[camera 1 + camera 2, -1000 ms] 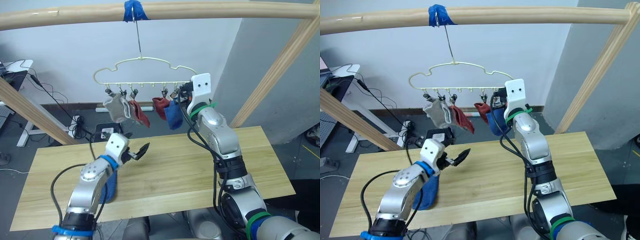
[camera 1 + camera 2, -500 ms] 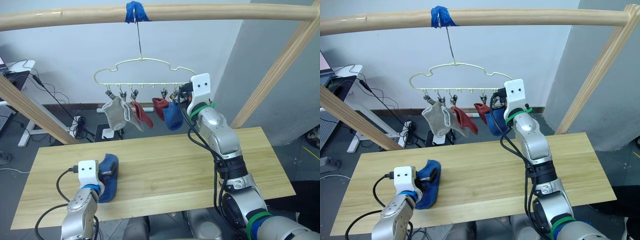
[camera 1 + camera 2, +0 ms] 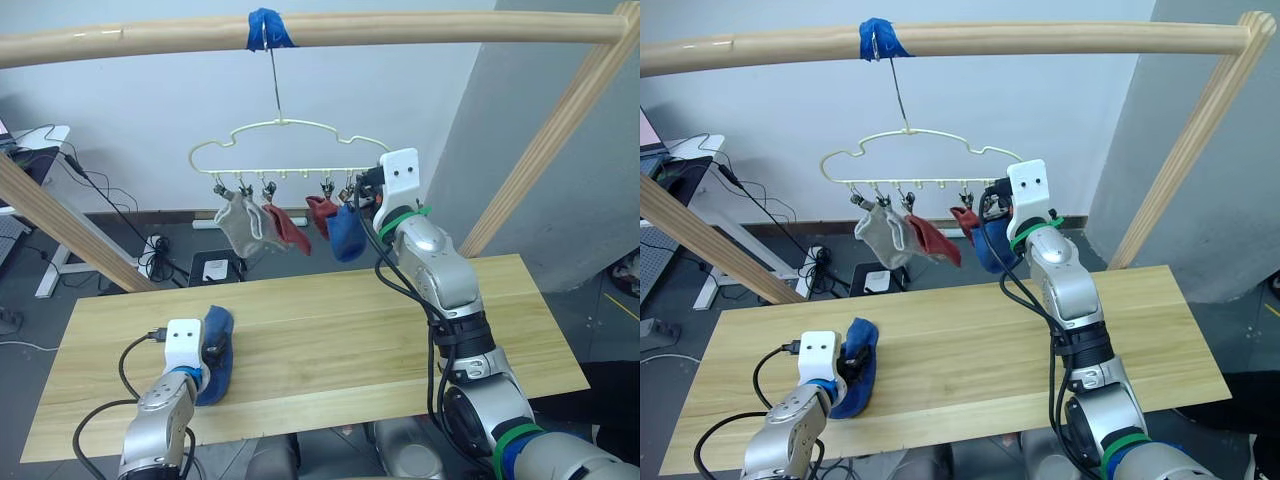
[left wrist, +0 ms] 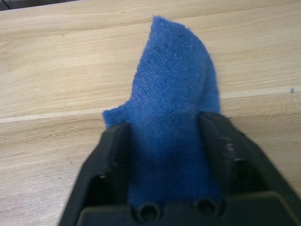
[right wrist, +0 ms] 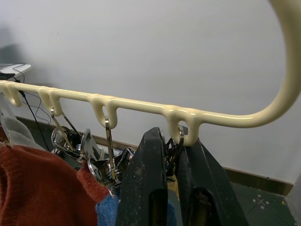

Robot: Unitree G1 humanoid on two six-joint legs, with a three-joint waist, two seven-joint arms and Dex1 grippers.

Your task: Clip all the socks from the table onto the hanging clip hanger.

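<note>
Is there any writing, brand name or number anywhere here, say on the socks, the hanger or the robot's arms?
None can be read. The blue sock in the left pincer, the clip hanger, the table and the blue tape on the wooden pole carry no visible lettering.

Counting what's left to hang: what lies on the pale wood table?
One blue knit sock lies on the pale wood table, gripped between the left gripper's fingers. Anything beneath the sock is covered.
</note>
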